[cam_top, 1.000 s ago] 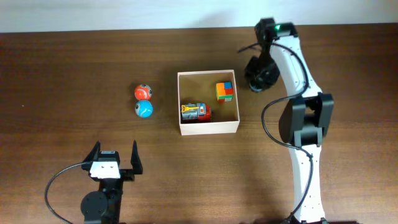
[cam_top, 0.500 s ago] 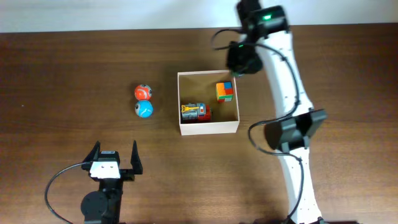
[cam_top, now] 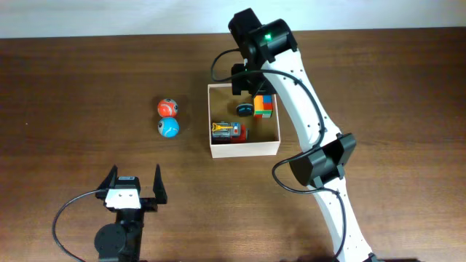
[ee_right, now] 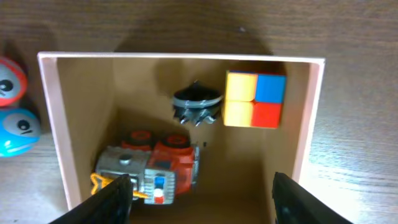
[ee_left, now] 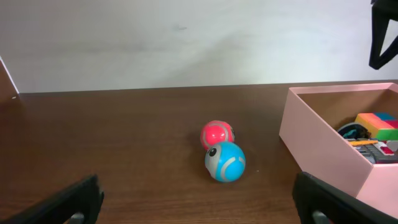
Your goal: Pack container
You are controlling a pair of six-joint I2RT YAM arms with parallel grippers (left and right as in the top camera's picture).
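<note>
The container (cam_top: 245, 151) sits mid-tabletop (cam_top: 73, 87) with open wood around it. A red ball (cam_top: 167, 108) and a blue ball (cam_top: 168, 128) lie near its left wall. The right fingers (ee_right: 115, 202) hang above it, spread wide, holding nothing. The left fingers (ee_left: 329, 202), at the near side and well apart, are wide open and empty.

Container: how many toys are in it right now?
3 in the container: a colour cube by the far wall, a small dark spiked piece beside it, and a toy truck nearer the front. Neither view shows anything more.
</note>
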